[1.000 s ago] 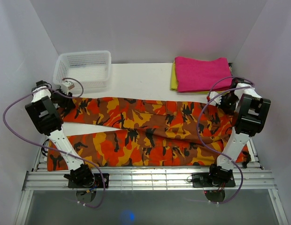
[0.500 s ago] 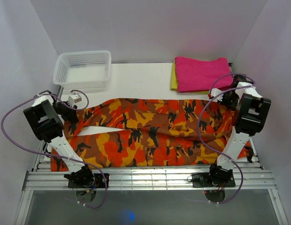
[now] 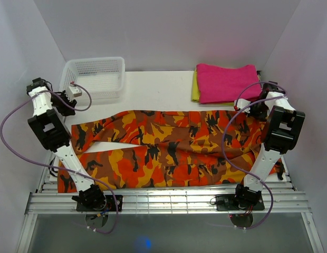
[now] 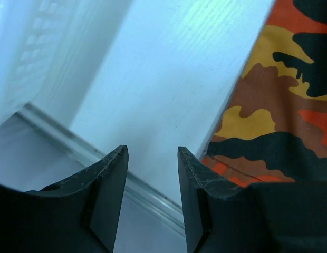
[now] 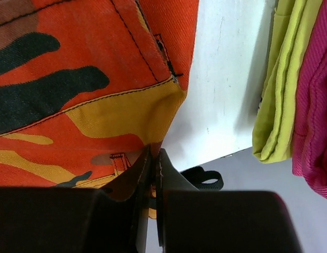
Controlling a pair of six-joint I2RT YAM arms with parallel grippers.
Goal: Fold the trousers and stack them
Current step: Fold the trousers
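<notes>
While the right hand pinches the waist of the trousers flat on the worktop, the first fold is still to be made, so the spread, empty left hand should grab the leg ends next.

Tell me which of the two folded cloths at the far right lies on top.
The plain magenta-pink folded cloth; the yellow-green folded cloth shows only as an edge under its left side.

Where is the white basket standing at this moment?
In the top view the white basket stands at the far left corner of the table, beyond the camouflage trousers, with the left gripper close to its near left corner.
</notes>
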